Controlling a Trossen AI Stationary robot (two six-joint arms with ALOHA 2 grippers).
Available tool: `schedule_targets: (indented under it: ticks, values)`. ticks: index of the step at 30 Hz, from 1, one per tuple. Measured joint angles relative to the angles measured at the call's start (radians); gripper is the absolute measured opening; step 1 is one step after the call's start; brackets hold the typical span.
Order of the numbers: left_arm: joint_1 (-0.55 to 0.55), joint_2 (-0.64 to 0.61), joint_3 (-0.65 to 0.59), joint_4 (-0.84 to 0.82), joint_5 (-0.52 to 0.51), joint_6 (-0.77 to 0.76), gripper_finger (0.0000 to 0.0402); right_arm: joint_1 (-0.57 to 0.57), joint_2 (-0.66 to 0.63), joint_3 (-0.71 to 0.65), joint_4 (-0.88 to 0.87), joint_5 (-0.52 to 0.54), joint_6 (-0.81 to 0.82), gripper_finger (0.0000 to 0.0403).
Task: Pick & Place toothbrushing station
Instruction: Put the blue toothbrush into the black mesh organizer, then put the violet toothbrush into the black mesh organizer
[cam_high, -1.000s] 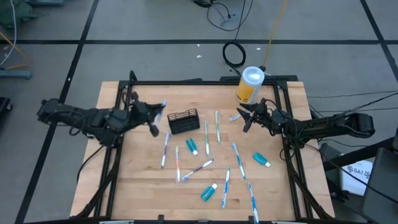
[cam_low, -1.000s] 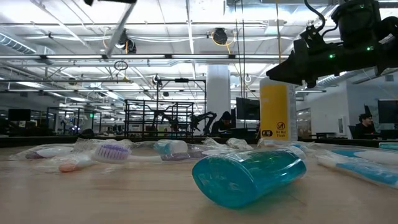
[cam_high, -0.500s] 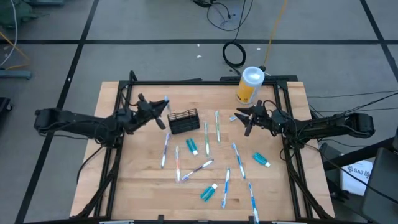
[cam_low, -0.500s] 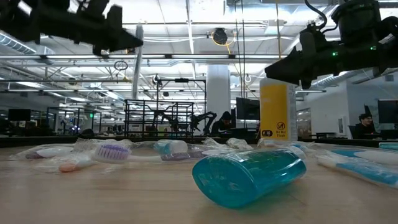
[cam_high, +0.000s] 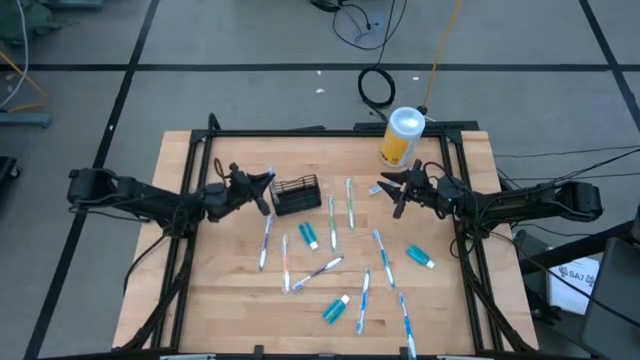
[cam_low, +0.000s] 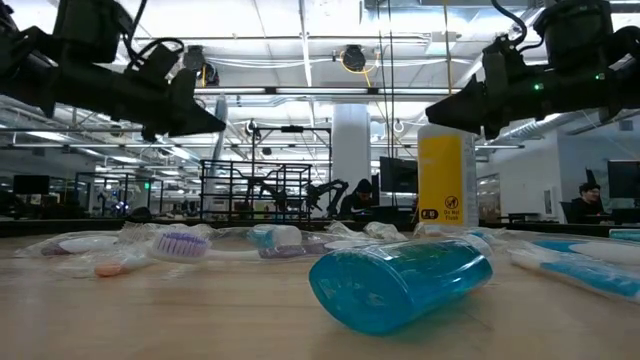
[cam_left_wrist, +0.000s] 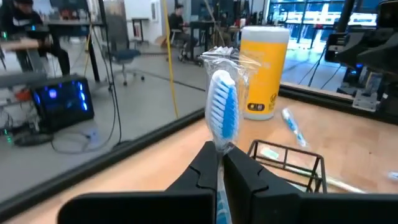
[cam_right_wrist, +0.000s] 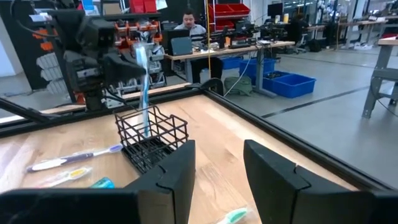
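The black wire caddy (cam_high: 296, 195) stands on the table left of centre and also shows in the right wrist view (cam_right_wrist: 149, 140). My left gripper (cam_high: 258, 188) hovers just off its left end, shut on a white-and-blue toothbrush (cam_left_wrist: 222, 106) in a clear wrapper. Seen from the right wrist, the brush (cam_right_wrist: 143, 87) stands upright in front of the caddy; whether its lower end is inside cannot be told. Several more toothbrushes (cam_high: 332, 220) and teal toothpaste tubes (cam_high: 309, 236) lie flat on the wood. My right gripper (cam_high: 395, 195) stands open to the caddy's right, with nothing between its fingers (cam_right_wrist: 180, 168). My left gripper pinches the toothbrush's handle (cam_left_wrist: 219, 158) just below the head, between its two fingers. The fingers lie level, come from the table's left side and cross the brush. The brush stands upright with its head up, clear of the table.
A yellow canister with a white lid (cam_high: 402, 137) stands at the table's far edge, behind my right gripper. In the low view, a teal tube (cam_low: 400, 280) lies close to the camera and a toothbrush (cam_low: 190, 245) farther back. A black frame (cam_high: 330, 130) rims the table.
My left gripper has come down with the toothbrush, dropping into the low view from above, and now hangs beside the caddy's left end. The brush has stayed upright in its fingers.
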Motion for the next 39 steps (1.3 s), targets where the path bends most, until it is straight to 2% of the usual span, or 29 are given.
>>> schedule_targets:
  ticks: [6, 13, 21, 24, 29, 32, 39]
  values:
    - [0.0, 0.068, 0.002, -0.01, -0.027, -0.043, 0.0044, 0.0, 0.0, 0.0, 0.024, 0.0, 0.0, 0.0132]
    - [0.0, 0.077, 0.002, -0.003, -0.063, -0.022, 0.0092, 0.0, 0.0, 0.0, 0.023, 0.0, 0.0, 0.0132]
    - [-0.005, -0.023, 0.026, 0.046, -0.062, 0.161, 0.014, 0.0, 0.0, 0.0, 0.01, -0.003, 0.087, 0.0132]
    - [-0.005, -0.062, 0.032, 0.045, -0.063, 0.174, 0.0153, 0.0, 0.002, 0.0, -0.016, -0.003, 0.139, 0.0132]
    - [-0.033, -0.142, 0.032, 0.046, -0.064, 0.193, 0.016, 0.031, 0.046, 0.0, -0.022, -0.005, 0.334, 0.0132]
    - [-0.051, -0.187, 0.032, 0.048, -0.064, 0.222, 0.0156, 0.082, 0.094, 0.0, -0.003, -0.002, 0.358, 0.0132]
    - [-0.071, -0.231, 0.032, 0.045, -0.063, 0.251, 0.0152, 0.19, 0.259, 0.0, 0.21, 0.0, 0.365, 0.0132]
